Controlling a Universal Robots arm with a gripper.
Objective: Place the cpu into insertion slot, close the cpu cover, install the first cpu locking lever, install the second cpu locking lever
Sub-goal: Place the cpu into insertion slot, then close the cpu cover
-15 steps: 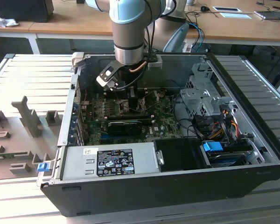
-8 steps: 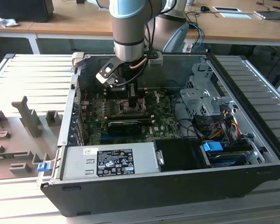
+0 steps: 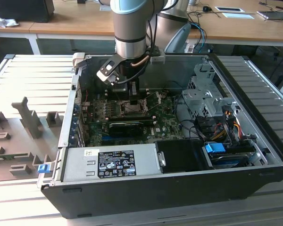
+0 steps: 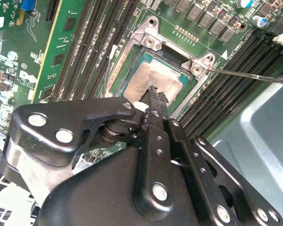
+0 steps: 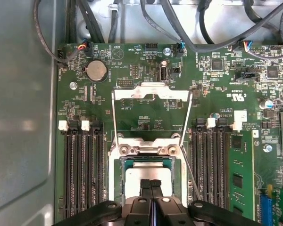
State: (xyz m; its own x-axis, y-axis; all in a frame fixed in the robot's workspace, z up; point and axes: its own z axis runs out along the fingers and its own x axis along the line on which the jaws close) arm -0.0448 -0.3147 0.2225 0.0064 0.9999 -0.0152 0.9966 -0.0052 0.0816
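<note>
The small, flat, square cpu (image 5: pixel 134 181) with its pale silver metal face lies flat inside the square, metal-rimmed insertion slot (image 5: pixel 148 162) on the green circuit board (image 5: pixel 217 94). In both wrist views it looks level with the rim. The black gripper (image 5: pixel 151 182) stands over it with its 2 fingers pressed together and nothing between them. The tips are down at the chip's face; I cannot tell whether they touch it. The thin, silvery cpu cover (image 5: pixel 151 92) lies swung back off the slot on its hinge, so the chip is uncovered. 1 thin steel locking lever (image 4: pixel 250 75) juts out beside the slot.

The cpu looks light, rigid and slick on top, and probably delicate underneath. It is best held by 2 opposite edges and never pressed hard. The cover looks like thin, springy sheet, best pushed at its free end bar.
</note>
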